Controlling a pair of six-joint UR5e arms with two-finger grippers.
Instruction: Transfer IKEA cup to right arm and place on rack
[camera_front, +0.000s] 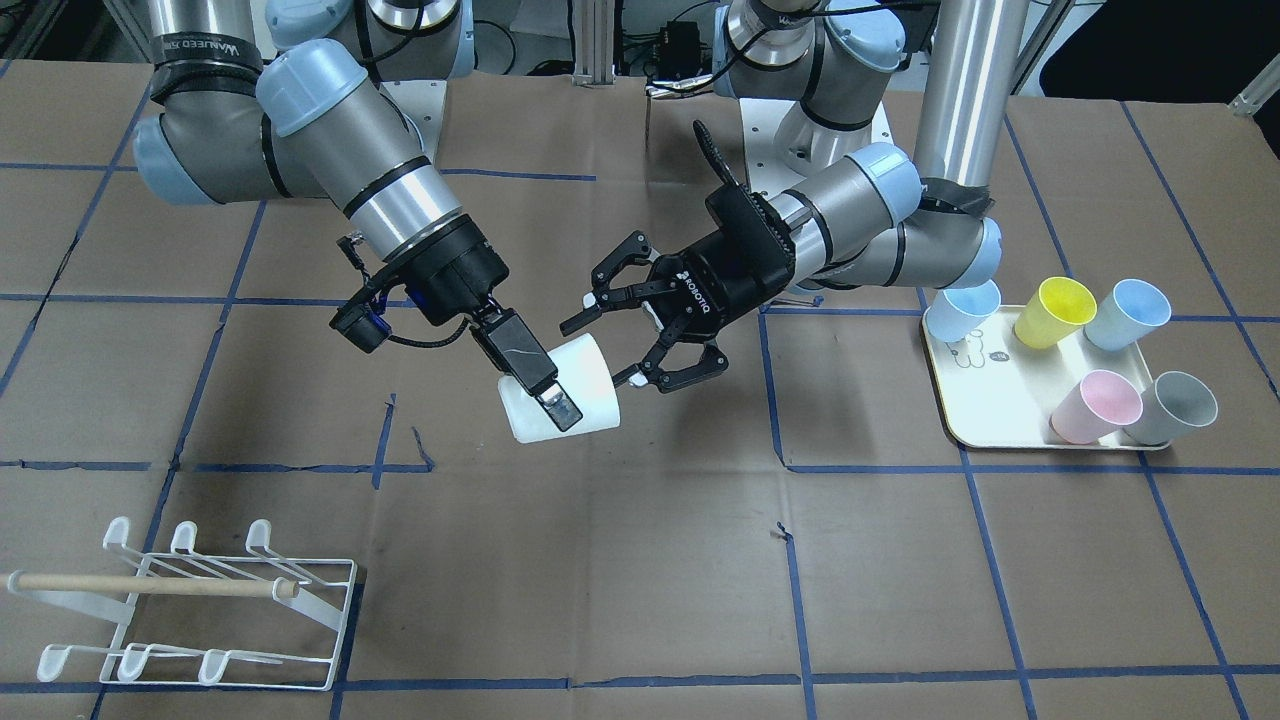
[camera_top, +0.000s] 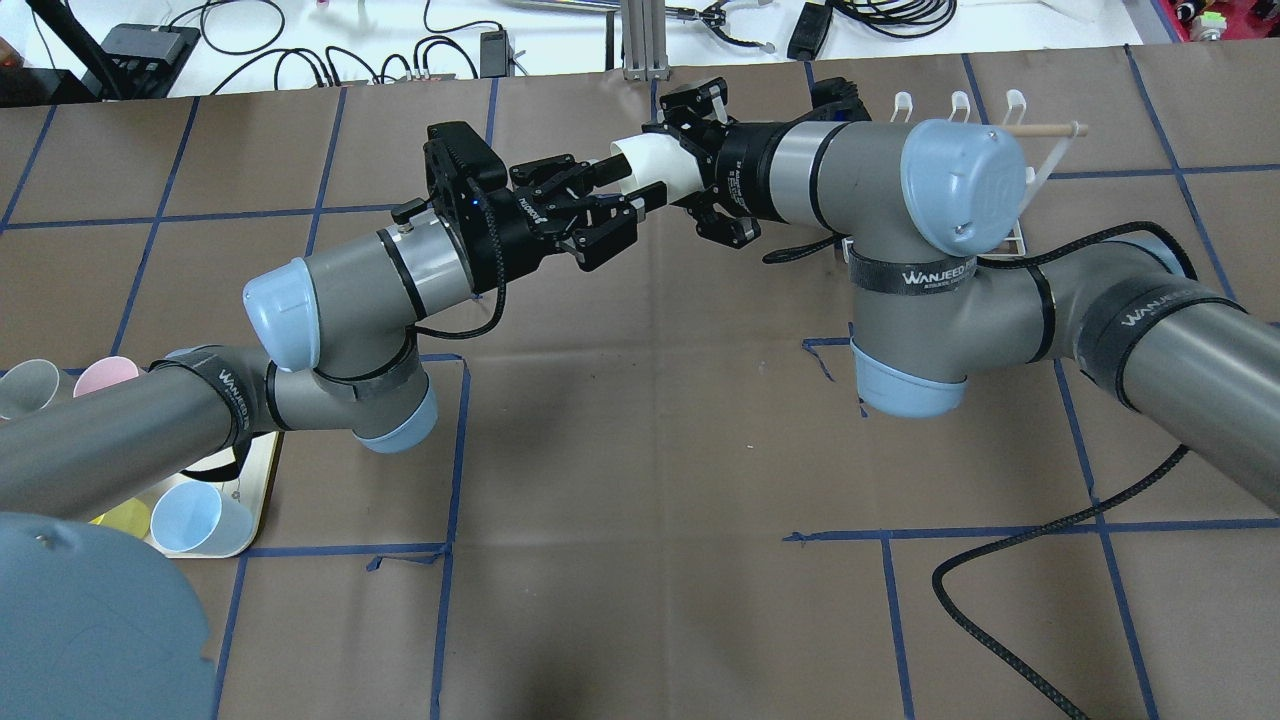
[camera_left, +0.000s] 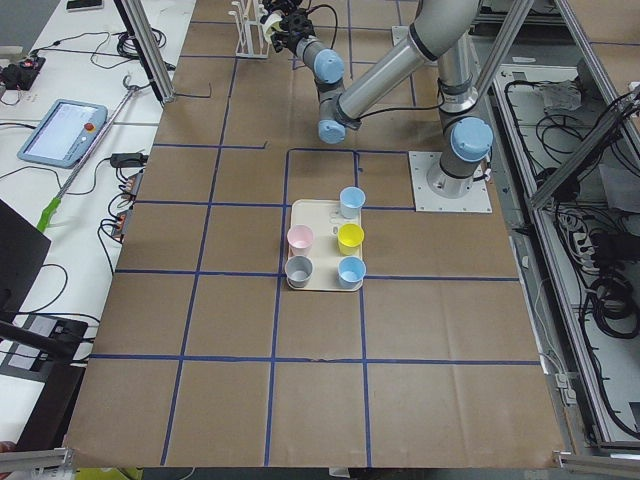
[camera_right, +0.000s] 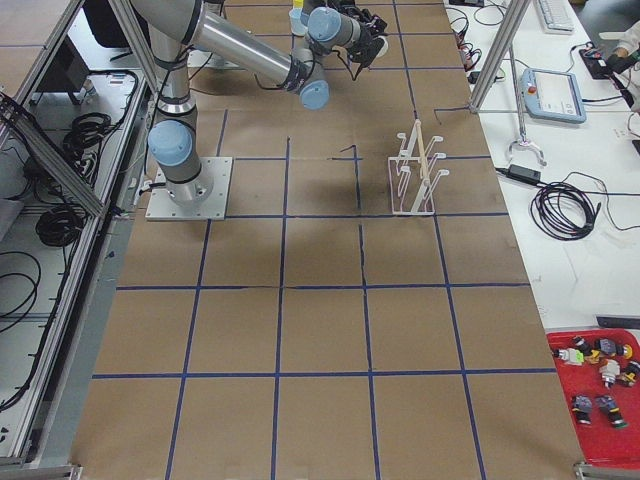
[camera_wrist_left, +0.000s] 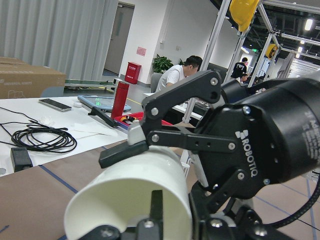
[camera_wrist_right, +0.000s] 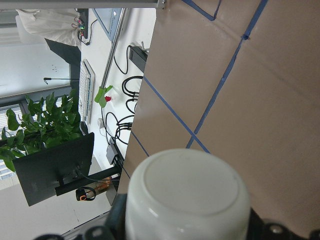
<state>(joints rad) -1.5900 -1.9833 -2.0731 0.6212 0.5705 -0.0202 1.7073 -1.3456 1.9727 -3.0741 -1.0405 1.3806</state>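
nearest to me in the front view stands the rack, low on the table at the side of the right arm, with its prongs turned up and the wooden dowel across it. it is well apart from both arms, i think so that the hand-over has free space. the placing is not yet done.

further in, above the middle of the table, the white cup is in the air, lying on its side. the right gripper has its jaws clamped on the cup wall: one grey pad lies on the outside, and the other i judge to be inside the mouth. the left gripper, the two-fingered claw, has its jaws spread apart around the base end. i cannot tell if a tip touches. i judge that the right gripper alone carries the cup, so the claw can back off straight.

at about the same depth, on the side of the left arm, the cream tray carries five coloured cups, within easy reach of that arm.
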